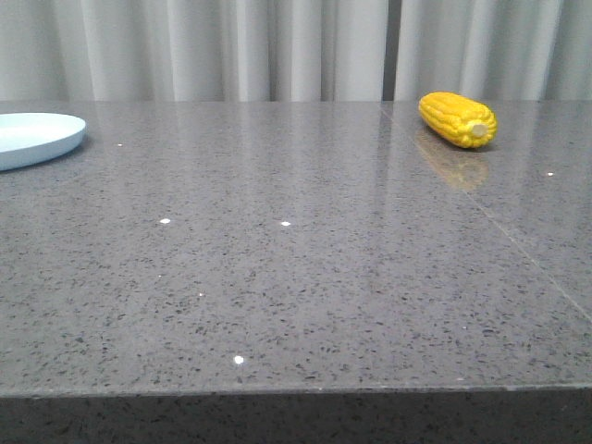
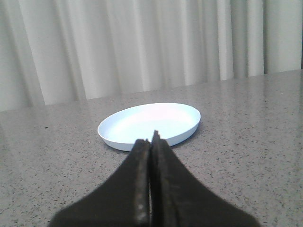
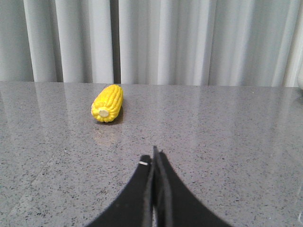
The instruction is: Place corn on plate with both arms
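Note:
The yellow corn point(image 1: 457, 118) lies on the grey table at the far right, its pale stub end towards me. It also shows in the right wrist view point(image 3: 108, 102), well ahead of my right gripper point(image 3: 154, 156), which is shut and empty. The pale blue-white plate point(image 1: 35, 137) sits at the far left edge of the front view, partly cut off. In the left wrist view the plate point(image 2: 149, 124) lies just ahead of my left gripper point(image 2: 151, 141), which is shut and empty. Neither gripper shows in the front view.
The speckled grey stone table point(image 1: 296, 277) has a seam point(image 1: 481, 208) running diagonally on its right side. White curtains point(image 1: 277, 46) hang behind its far edge. The table's front edge point(image 1: 296, 393) is near the bottom of the front view.

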Controlling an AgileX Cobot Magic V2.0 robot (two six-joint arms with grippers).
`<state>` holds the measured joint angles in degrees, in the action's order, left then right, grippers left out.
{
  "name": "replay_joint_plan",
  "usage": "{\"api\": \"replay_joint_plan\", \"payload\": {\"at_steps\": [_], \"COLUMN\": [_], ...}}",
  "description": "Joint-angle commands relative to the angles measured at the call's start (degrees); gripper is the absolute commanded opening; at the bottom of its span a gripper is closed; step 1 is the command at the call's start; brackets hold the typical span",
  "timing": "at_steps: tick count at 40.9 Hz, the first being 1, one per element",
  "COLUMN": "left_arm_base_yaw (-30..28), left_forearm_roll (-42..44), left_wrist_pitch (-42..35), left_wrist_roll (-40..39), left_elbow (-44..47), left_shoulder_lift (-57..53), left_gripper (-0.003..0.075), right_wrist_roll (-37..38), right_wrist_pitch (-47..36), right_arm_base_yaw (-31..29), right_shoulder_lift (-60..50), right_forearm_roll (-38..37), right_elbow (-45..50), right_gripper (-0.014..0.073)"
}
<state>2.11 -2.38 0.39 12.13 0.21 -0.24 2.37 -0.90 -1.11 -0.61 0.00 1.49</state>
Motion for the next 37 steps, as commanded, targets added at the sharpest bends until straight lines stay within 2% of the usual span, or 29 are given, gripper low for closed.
{"api": "replay_joint_plan", "payload": {"at_steps": [1, 21, 28, 33, 37], "left_arm_base_yaw": [0.4, 0.4, 0.4, 0.4, 0.4], "left_forearm_roll": [-0.4, -0.4, -0.4, -0.4, -1.3], "left_wrist_pitch": [-4.4, -5.0, -8.6, -13.1, -14.3], "left_wrist_roll": [-0.4, -0.4, -0.4, -0.4, -0.4], "left_elbow": [0.3, 0.3, 0.3, -0.1, -2.8], "left_shoulder_lift": [-1.1, -1.1, -1.1, -1.1, -1.1], "left_gripper": [-0.002, -0.002, -0.002, -0.002, -0.002], "right_wrist_roll": [-0.6, -0.6, -0.6, -0.6, -0.6], "right_wrist_pitch": [-4.9, -4.9, -5.2, -9.2, -9.2], "right_arm_base_yaw": [0.1, 0.1, 0.1, 0.1, 0.1], "right_shoulder_lift": [-0.9, -0.9, -0.9, -0.9, -0.9], "right_forearm_roll": [0.0, 0.0, 0.0, 0.0, 0.0], "right_elbow": [-0.3, -0.3, -0.3, -0.4, -3.6], "right_gripper": [-0.0068, -0.0068, -0.0068, -0.0068, -0.0068]}}
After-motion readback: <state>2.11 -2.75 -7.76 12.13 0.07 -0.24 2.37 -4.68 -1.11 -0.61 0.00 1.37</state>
